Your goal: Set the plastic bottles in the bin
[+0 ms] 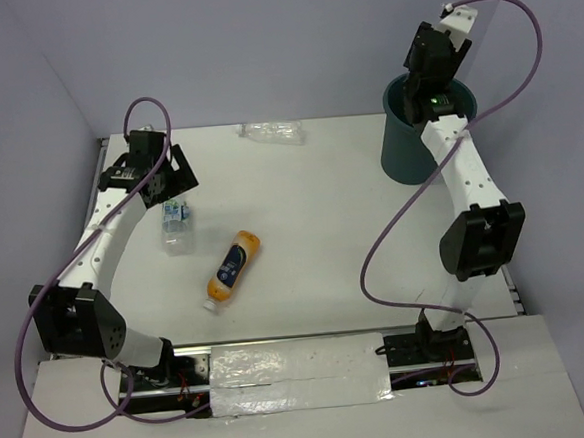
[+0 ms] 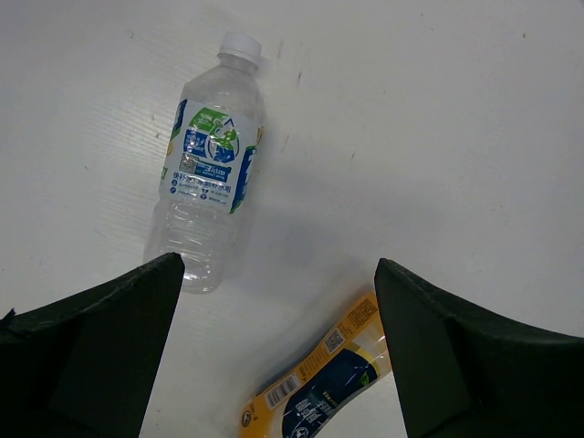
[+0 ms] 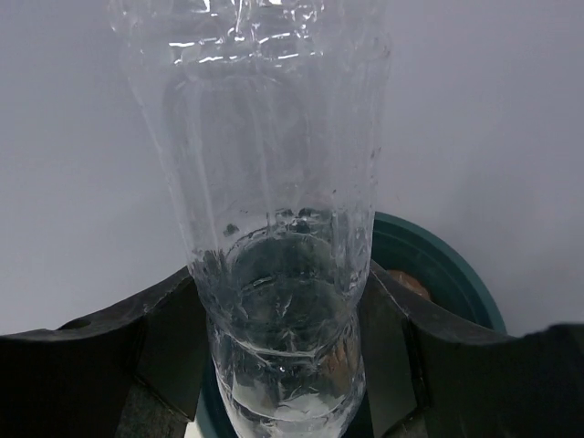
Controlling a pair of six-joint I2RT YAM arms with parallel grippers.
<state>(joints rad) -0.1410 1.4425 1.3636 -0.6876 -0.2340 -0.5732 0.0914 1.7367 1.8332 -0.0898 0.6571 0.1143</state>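
Observation:
My right gripper [image 3: 281, 274] is shut on a clear unlabelled bottle [image 3: 274, 201] and holds it upright over the dark teal bin [image 3: 449, 265]. In the top view it [image 1: 426, 81] hangs above the bin [image 1: 407, 146]. My left gripper [image 2: 278, 274] is open and empty, above the table between a clear bottle with a blue-white label [image 2: 208, 173] and the orange-yellow bottle [image 2: 315, 388]. In the top view the left gripper [image 1: 167, 180] is just behind the labelled bottle [image 1: 175, 225], with the orange bottle [image 1: 233, 268] lying mid-table. Another clear bottle [image 1: 274, 132] lies at the back edge.
The bin stands at the back right corner by the wall. Something brownish [image 3: 408, 283] shows inside it. Purple cables loop from both arms. A strip of silver tape [image 1: 298, 374] covers the near edge between the arm bases.

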